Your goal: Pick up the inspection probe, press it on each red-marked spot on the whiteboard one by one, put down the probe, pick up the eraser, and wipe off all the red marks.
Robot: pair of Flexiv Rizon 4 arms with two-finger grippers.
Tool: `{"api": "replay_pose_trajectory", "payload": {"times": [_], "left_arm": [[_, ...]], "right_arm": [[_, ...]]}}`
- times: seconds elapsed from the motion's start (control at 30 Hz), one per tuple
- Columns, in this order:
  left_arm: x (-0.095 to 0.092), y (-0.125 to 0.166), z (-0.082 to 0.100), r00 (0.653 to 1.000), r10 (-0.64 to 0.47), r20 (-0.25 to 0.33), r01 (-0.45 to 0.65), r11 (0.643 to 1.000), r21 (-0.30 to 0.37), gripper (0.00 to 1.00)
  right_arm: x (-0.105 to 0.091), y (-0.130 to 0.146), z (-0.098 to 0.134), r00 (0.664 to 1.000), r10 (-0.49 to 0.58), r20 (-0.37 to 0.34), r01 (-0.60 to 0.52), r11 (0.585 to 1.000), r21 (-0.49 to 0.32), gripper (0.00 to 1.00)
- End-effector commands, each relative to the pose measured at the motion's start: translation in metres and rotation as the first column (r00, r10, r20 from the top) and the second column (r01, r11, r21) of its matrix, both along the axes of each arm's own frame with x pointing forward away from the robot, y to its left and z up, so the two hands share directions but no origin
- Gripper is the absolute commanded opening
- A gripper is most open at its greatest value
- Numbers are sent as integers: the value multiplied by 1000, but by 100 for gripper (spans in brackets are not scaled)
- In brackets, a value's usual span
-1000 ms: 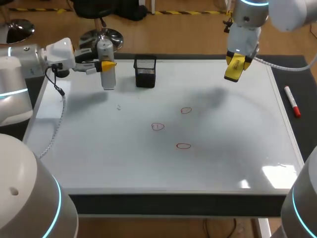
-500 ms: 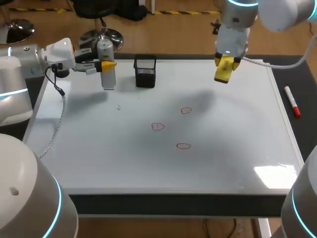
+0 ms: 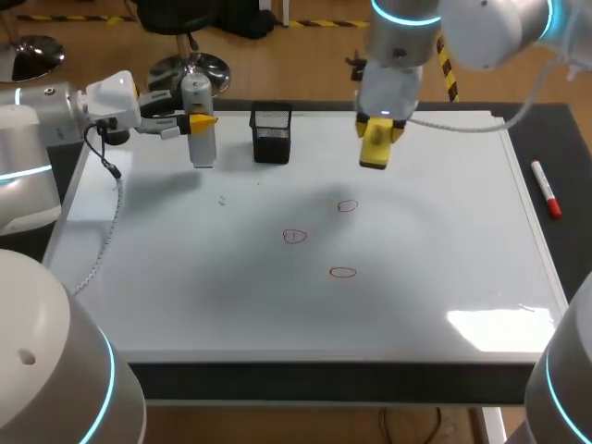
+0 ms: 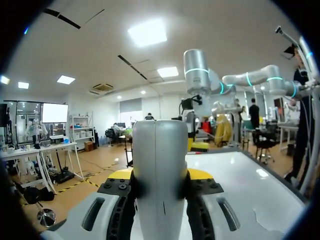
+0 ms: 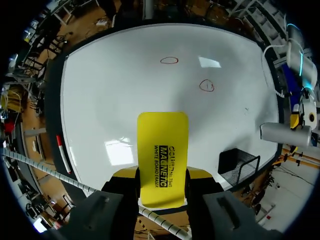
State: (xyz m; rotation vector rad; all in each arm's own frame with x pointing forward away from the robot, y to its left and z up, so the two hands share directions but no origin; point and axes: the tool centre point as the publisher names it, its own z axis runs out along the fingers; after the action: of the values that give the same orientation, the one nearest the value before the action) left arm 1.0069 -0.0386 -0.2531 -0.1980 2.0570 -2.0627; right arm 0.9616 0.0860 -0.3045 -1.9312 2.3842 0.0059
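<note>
My left gripper (image 3: 200, 121) is shut on the grey cylindrical probe (image 3: 200, 139), holding it upright over the whiteboard's (image 3: 185, 277) far left corner. In the left wrist view the probe (image 4: 160, 165) fills the space between the yellow tips of the gripper (image 4: 160, 176). My right gripper (image 3: 376, 132) is shut on the yellow eraser (image 3: 375, 148), above the board just beyond three red circles (image 3: 347, 206) (image 3: 294, 236) (image 3: 342, 272). The right wrist view shows the eraser (image 5: 162, 155) held in the gripper (image 5: 162, 173), with two circles (image 5: 169, 60) (image 5: 206, 86) ahead of it.
A black mesh basket (image 3: 271, 134) stands at the board's far edge between the two grippers; it also shows in the right wrist view (image 5: 237, 165). A red marker (image 3: 546, 190) lies on the dark mat right of the board.
My right arm has carried the eraser leftward along the far side of the board, ending near the basket and the farthest red circle. The left arm and probe have stayed put.
</note>
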Motion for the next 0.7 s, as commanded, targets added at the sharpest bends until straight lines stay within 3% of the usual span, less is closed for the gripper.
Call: {"api": "replay_pose_trajectory", "payload": {"times": [0.03, 0.7], "left_arm": [[0, 0, 1, 1000, 1, 2, -1, 1000, -1, 0], [0, 0, 1, 1000, 1, 2, -1, 1000, -1, 0]], "right_arm": [[-9, 22, 3, 1000, 26, 13, -26, 1000, 2, 0], [-50, 120, -26, 983, 178, -51, -172, 980, 97, 0]]}}
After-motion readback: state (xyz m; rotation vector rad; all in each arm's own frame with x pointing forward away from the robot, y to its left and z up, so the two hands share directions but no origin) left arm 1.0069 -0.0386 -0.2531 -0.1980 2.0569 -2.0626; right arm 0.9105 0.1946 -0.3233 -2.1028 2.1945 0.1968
